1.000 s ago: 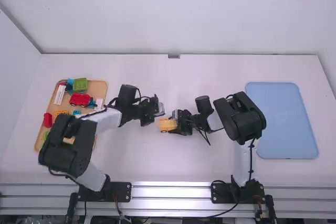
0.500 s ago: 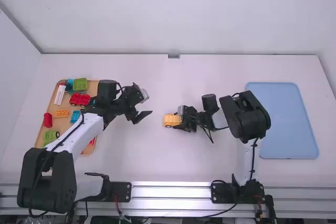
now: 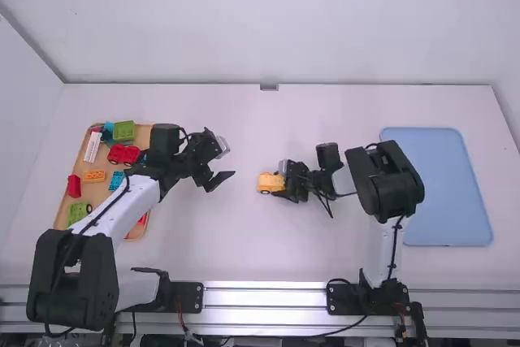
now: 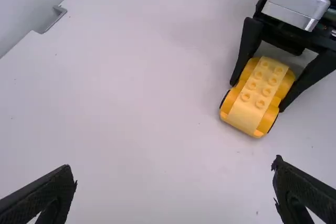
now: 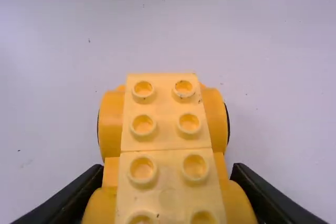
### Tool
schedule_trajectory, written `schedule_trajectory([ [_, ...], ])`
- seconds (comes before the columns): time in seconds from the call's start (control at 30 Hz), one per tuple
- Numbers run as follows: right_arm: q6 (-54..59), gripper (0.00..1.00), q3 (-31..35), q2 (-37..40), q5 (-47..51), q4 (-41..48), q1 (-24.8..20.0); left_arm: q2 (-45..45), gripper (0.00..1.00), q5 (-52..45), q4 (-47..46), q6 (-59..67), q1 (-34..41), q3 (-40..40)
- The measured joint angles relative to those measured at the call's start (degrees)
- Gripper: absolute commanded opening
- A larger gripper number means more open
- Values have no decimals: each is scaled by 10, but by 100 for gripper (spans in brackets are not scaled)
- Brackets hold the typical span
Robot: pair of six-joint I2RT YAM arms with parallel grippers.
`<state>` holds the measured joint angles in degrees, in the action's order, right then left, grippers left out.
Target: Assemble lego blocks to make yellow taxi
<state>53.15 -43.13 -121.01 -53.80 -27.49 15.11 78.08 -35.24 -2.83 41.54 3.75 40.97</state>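
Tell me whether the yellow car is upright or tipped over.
Upright: the studs on the yellow car face up, and in the high view its wheels show along its lower edge.

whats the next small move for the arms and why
Probably lift the yellow wheeled toy car with the right gripper, ready for the blue rectangular tray: pale yellow studded blocks top it, that gripper's fingers grip its sides, and the open left gripper is clear of it.
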Motion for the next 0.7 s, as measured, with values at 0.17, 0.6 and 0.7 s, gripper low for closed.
schedule_trajectory([
  [0.17,37,70,-34,14,21,107,0,0,99,0,-1,0,0,0],
  [0.6,137,99,-84,62,101,319,0,0,99,9,-2,0,0,0],
  [0.7,143,99,-91,96,155,373,0,0,99,9,-2,0,0,0],
])
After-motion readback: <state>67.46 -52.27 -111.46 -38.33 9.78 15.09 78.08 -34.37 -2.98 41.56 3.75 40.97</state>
